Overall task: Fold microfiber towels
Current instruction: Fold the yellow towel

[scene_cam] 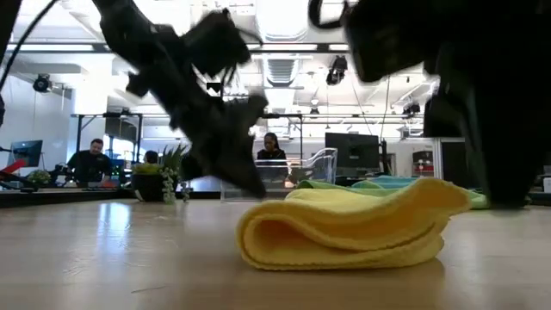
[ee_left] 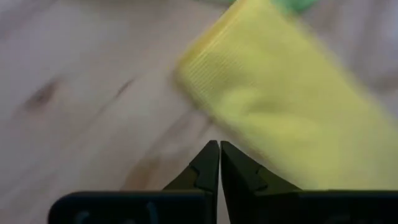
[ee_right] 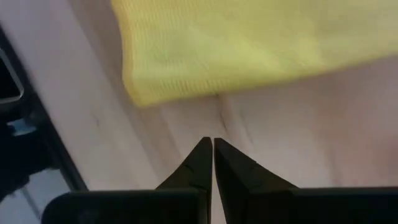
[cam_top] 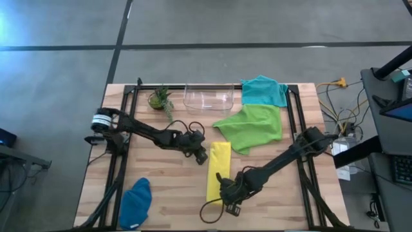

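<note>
high view over a wooden counter [cam_top: 174, 174]: a yellow towel [cam_top: 218, 169], folded into a narrow strip, lies near the middle. the left gripper [cam_top: 201, 155] sits just beside its far end, fingers closed and holding nothing. the right gripper [cam_top: 225, 191] sits at its near end, also closed and empty. a lime green towel [cam_top: 252, 127] and teal towel [cam_top: 264, 90] lie spread at the far right; a dark blue towel [cam_top: 136, 203] lies bunched near the left front corner.

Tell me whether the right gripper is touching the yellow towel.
Apart. In the right wrist view, bare wood shows between the shut right gripper and the yellow towel.
</note>
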Robot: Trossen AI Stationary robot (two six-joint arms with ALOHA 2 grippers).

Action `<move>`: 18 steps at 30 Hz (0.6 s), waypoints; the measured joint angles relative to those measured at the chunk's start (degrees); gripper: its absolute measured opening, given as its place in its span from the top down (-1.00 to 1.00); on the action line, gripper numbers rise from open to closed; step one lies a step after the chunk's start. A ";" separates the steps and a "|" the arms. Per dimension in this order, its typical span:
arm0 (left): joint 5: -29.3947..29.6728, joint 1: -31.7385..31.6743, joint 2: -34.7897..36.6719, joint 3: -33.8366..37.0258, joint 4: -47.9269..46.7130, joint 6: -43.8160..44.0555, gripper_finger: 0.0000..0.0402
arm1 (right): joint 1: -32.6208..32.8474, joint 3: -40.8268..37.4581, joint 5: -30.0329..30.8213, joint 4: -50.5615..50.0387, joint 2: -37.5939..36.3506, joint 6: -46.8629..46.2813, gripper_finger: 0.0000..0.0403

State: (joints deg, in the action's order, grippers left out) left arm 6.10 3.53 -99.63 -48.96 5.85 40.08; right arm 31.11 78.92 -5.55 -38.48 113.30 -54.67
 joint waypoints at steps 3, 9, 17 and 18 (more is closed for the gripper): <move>-3.96 1.67 4.15 -0.03 -0.35 0.03 1.00 | 0.32 -1.21 3.60 -3.48 -4.08 0.37 0.95; -10.19 7.84 8.13 -0.05 1.22 6.71 1.00 | 1.03 -6.92 15.15 -5.30 -11.89 -3.65 0.95; -8.44 19.43 8.73 0.06 9.27 14.28 1.00 | 1.11 -18.93 20.66 6.14 -19.42 -5.79 0.95; -6.84 20.20 8.16 0.10 10.46 17.41 1.00 | 0.81 -21.00 20.85 9.86 -19.96 -5.61 0.95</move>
State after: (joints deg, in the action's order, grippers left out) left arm -0.73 23.73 -91.47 -48.86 16.30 57.49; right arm 31.93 57.92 15.30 -28.63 93.34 -60.28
